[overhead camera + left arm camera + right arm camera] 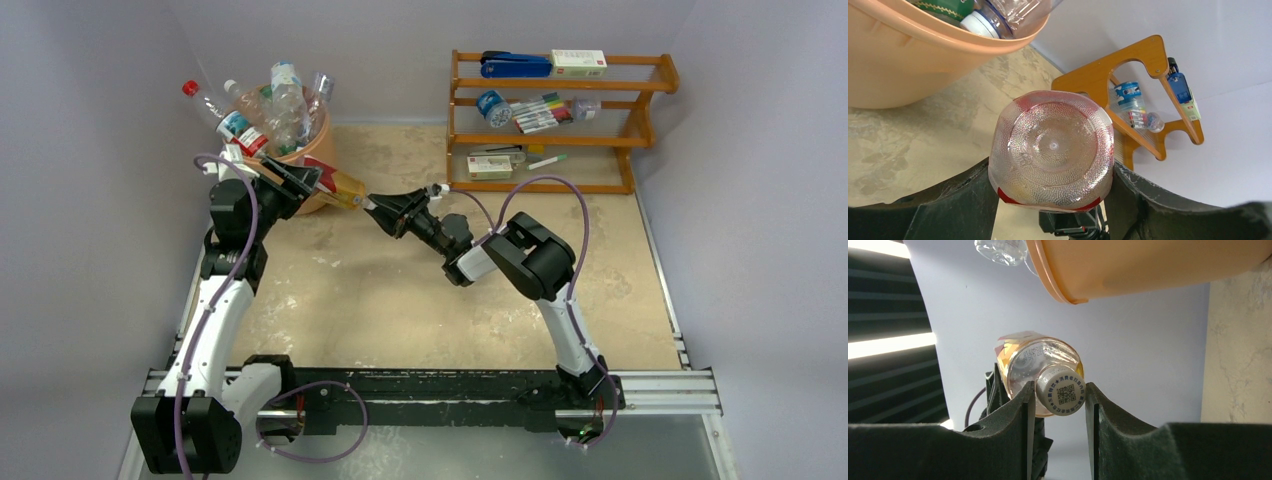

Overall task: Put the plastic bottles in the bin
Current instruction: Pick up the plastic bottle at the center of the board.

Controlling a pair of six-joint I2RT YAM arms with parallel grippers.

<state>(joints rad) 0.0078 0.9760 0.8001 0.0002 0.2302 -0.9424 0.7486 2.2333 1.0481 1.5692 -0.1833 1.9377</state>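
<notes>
The boxy red-and-gold bottle point(335, 183) hangs tilted in the air, cap end lower, beside the peach-orange bin point(318, 150). My left gripper point(300, 180) is shut on its base end; in the left wrist view the clear dimpled base point(1050, 150) fills the gap between my fingers point(1050, 175). My right gripper point(372, 204) is at the cap end; in the right wrist view the white cap point(1060, 395) sits between my fingertips point(1058, 396), which touch it on both sides. The bin point(908, 60) is piled with several clear bottles point(270, 110) above its rim point(1148, 265).
The wooden rack point(560, 120) with markers, boxes and a stapler stands at the back right, also in the left wrist view point(1143, 55). One red-capped bottle point(215, 112) leans out over the bin's left rim. White walls close in on the sides.
</notes>
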